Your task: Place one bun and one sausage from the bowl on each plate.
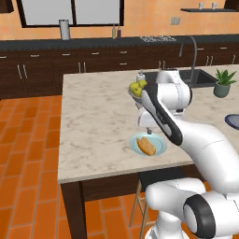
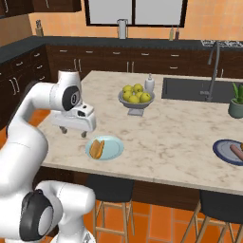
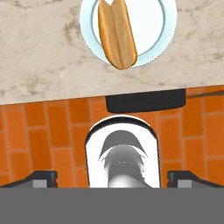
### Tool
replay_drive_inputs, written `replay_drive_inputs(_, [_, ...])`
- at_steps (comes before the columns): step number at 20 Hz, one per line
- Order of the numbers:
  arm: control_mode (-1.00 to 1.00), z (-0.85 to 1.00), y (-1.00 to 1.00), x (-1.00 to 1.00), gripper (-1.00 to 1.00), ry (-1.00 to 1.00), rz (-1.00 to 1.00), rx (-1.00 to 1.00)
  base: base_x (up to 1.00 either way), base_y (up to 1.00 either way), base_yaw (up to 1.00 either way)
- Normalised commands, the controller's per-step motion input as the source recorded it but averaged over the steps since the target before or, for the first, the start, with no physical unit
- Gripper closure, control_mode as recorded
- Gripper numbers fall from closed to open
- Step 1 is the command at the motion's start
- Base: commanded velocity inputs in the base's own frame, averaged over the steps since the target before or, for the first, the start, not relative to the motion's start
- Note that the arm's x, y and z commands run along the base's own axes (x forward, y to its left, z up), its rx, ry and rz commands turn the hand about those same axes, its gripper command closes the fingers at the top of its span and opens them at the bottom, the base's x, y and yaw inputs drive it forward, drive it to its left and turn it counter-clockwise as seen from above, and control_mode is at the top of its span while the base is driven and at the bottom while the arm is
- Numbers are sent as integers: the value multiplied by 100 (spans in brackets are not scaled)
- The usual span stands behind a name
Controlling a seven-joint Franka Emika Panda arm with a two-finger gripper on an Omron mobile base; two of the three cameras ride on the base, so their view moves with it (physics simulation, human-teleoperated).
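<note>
right now i see the gripper (image 2: 73,129) hanging above the counter (image 1: 93,126) with its fingers spread wide and nothing between them. just beside it, the pale light-blue plate (image 2: 113,148) near the counter's edge carries a bun (image 3: 117,33). the dark blue plate (image 2: 224,151) lies well apart, holding a sausage (image 2: 237,151).

The dark blue plate (image 2: 227,151), far along the table (image 2: 180,128) from the pale plate (image 2: 111,149), is cut by the picture's edge, as is the sausage (image 2: 237,152) on it, and the arm hides the fruit bowl (image 1: 135,92) partly only in the left view.
</note>
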Motion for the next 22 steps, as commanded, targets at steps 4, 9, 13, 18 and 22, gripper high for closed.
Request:
replay_drive_inputs(4, [-100,22,-13,-21,-100,-6,2,0,0,0,0])
replay_drive_inputs(9, [100,1,-1,0,-100,0,0,0,-10,-18,0])
replay_drive_inputs(13, [100,0,0,0,-100,0,0,0,-18,-100,-5])
replay_drive_inputs(18, [100,0,0,0,-100,0,0,0,-1,-100,-12])
replay_drive_inputs(22, [100,0,0,0,-100,0,0,0,3,-100,-5])
